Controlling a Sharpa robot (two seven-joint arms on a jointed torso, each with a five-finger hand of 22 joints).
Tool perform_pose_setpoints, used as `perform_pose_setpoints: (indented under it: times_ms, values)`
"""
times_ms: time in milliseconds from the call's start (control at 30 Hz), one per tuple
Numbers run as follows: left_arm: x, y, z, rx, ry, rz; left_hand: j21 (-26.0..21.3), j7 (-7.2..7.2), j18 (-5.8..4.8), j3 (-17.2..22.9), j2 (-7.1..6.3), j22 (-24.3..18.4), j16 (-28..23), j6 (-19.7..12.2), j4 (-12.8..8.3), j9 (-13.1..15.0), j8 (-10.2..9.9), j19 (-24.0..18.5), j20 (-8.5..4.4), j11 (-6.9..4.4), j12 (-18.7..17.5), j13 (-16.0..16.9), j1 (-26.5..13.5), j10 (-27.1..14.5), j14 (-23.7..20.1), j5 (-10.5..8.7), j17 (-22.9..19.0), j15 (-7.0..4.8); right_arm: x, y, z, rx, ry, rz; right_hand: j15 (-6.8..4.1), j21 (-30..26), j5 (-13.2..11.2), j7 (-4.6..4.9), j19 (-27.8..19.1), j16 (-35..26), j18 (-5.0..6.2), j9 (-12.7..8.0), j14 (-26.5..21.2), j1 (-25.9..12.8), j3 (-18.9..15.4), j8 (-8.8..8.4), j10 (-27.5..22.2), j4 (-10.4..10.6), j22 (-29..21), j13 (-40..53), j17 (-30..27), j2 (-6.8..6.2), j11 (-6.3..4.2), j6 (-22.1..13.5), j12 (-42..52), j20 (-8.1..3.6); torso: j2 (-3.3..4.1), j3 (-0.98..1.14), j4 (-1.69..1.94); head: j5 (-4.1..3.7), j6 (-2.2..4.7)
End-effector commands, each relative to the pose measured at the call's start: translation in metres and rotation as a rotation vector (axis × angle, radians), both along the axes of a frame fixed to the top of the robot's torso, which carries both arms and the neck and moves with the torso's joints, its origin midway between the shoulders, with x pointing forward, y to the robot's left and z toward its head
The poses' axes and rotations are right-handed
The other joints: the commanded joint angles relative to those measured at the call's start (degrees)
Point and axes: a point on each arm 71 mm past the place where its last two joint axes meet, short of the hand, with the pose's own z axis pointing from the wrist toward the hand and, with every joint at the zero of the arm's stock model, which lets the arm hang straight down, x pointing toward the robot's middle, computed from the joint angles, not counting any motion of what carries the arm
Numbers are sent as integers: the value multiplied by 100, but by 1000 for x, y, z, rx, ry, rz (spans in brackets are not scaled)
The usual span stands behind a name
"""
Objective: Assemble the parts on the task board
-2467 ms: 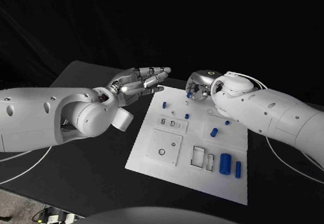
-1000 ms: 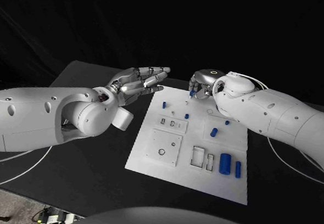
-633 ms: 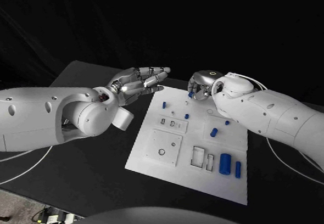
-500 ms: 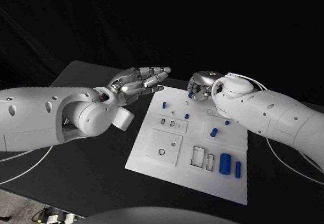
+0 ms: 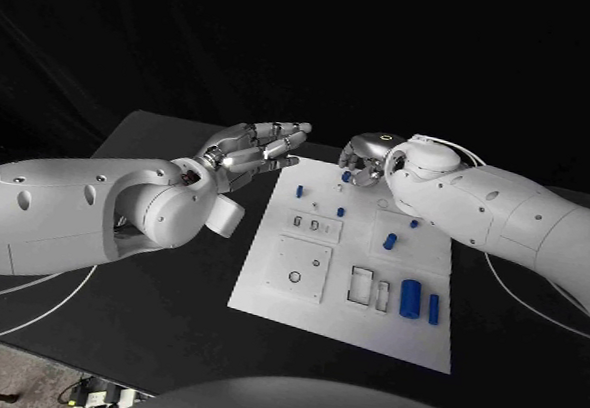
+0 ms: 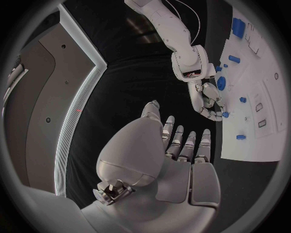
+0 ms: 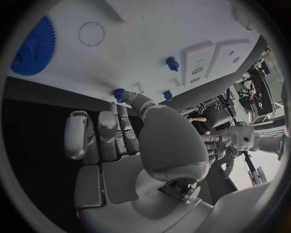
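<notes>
Partly behind its wrist, the right hand (image 5: 363, 160) lets go of a blue part (image 5: 347, 175); left hand (image 5: 254, 149) hovers empty, fingers spread.

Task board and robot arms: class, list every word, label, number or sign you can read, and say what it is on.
None can be read.
The task board bears only recesses and blue parts, no print.
The arms and both hands, left hand and right hand, carry no legible marking.

Dim, dark surround; the white task board (image 5: 349, 271) stands bright; wrist views bend, perhaps softening, at the rims
</notes>
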Motion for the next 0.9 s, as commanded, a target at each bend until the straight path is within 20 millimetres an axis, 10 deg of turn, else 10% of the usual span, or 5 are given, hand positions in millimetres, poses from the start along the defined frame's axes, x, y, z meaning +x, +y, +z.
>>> perform_pose_setpoints:
  times_ms: [33, 400, 733, 767, 900]
  values:
    - [0, -2, 1, -2, -9, -5, 28, 22, 15, 44, 12, 6, 35, 13, -12, 8, 33, 37, 16, 42, -3, 6, 47, 14, 5, 25, 9, 20, -1, -2, -3, -20, 19, -11, 58, -146, -216, -106, -182, -92, 114, -117, -196, 12, -64, -174, -412, 11, 148, -17, -208, -35, 45, -240, -176, 59, 1, 2, 0, -4, 1]
    - [1, 1, 1, -2, -12, 1, 32, 27, 7, 56, 9, 6, 37, -7, -25, 5, 29, 42, 17, 47, -26, 2, 69, 4, 1, 34, 8, 26, -4, -21, 11, 124, -156, 35, 107, -634, -565, -369, -720, -316, 235, -546, -770, 90, -513, -168, -1169, 77, -156, 70, -787, 42, 53, -828, -252, 159, -24, -7, -33, 34, 1]
    - [0, 4, 1, -3, -19, 11, 81, 137, -46, 122, 23, 22, 217, 180, -52, 30, 105, 111, 18, 198, 248, 37, 147, 134, 113, 76, 37, 19, -27, -81, 34, 318, -246, 22, -6, -1545, -629, 117, -1722, -920, 448, -696, -1589, 392, -554, 45, 867, 142, -760, 1172, -1794, 262, -233, -48, 1986, 92, -57, -72, -159, 52, 1]
    - [0, 4, 1, -3, -20, 11, 91, 148, -54, 129, 22, 25, 246, 206, -52, 33, 117, 126, 19, 211, 273, 39, 154, 147, 131, 81, 41, 22, -29, -86, 34, 318, -240, 15, -191, -1978, -741, 101, -2114, -952, 458, -801, -1676, 386, -535, 2, 534, 272, -972, 2128, -1622, 308, -296, 135, 3109, 177, -56, -82, -181, 69, 1]
    - [0, 4, 0, -4, -21, 10, 111, 166, -72, 144, 18, 32, 308, 255, -50, 38, 142, 156, 18, 234, 321, 43, 167, 172, 172, 94, 49, 27, -39, -109, 31, 281, -193, -28, -72, -1385, -1015, 212, -1283, 644, 345, -820, 430, 95, -783, -6, 3046, 569, -455, 5313, 1876, 211, -343, 309, 5977, 196, -54, -99, -233, 67, 1]
